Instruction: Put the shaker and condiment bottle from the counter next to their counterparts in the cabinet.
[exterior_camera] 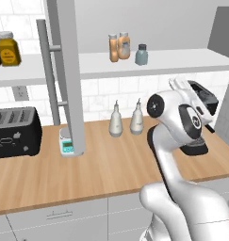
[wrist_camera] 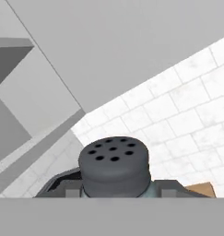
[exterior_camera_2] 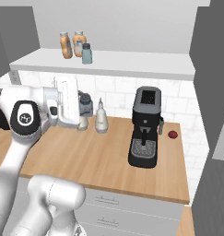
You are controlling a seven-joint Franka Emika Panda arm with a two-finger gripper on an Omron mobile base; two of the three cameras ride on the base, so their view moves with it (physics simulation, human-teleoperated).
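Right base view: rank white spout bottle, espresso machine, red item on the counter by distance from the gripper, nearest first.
Gripper is shut on the shaker, above the counter's left part.
1. White spout bottle: just right of the gripper.
2. Espresso machine: mid-counter, farther right.
3. Red item: beyond the machine, by the wall.

Up on the white cabinet shelf (exterior_camera: 182,61), two orange condiment bottles (exterior_camera: 119,47) stand touching side by side, with a blue-grey shaker (exterior_camera: 141,54) just to their right. The tall grey cabinet door (exterior_camera: 69,70) hangs open in front of the wooden counter (exterior_camera: 87,169), its bar handle (exterior_camera: 49,77) facing left, and a small scale (exterior_camera: 66,146) sits at its foot beside a black toaster (exterior_camera: 14,132). Two white teardrop bottles (exterior_camera: 126,119) wait by the tiled wall, an amber jar (exterior_camera: 7,48) sits on the left shelf, and the white arm (exterior_camera: 175,141) rises at lower right.
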